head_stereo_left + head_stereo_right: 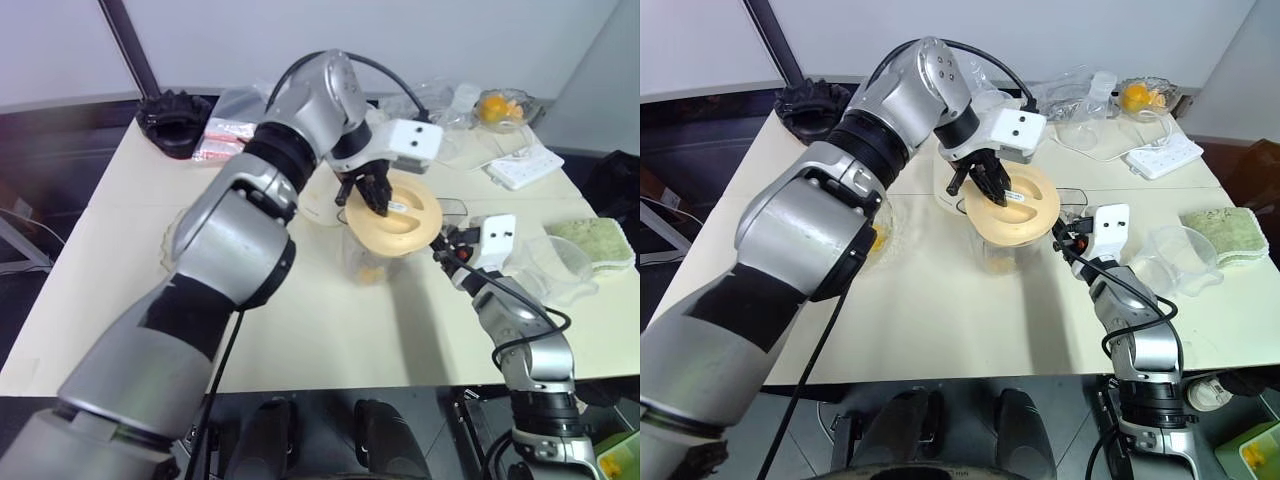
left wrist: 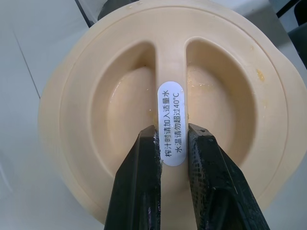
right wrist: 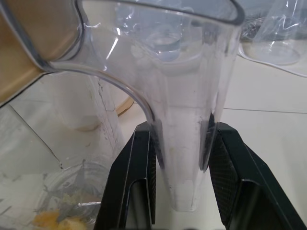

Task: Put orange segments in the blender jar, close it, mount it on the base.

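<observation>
Lid (image 2: 168, 110) on the blender jar (image 3: 158, 72) is pinched at its ridge by the left gripper (image 2: 172, 143). Jar handle (image 3: 184, 143) is clamped, seemingly, by the right gripper (image 3: 182, 143); orange segments (image 3: 53, 219) are seen inside.

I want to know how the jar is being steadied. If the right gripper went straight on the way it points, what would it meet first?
The blender jar: the right gripper points at its clear handle, which already sits between the fingers. Whether both pads press it is unclear.
</observation>
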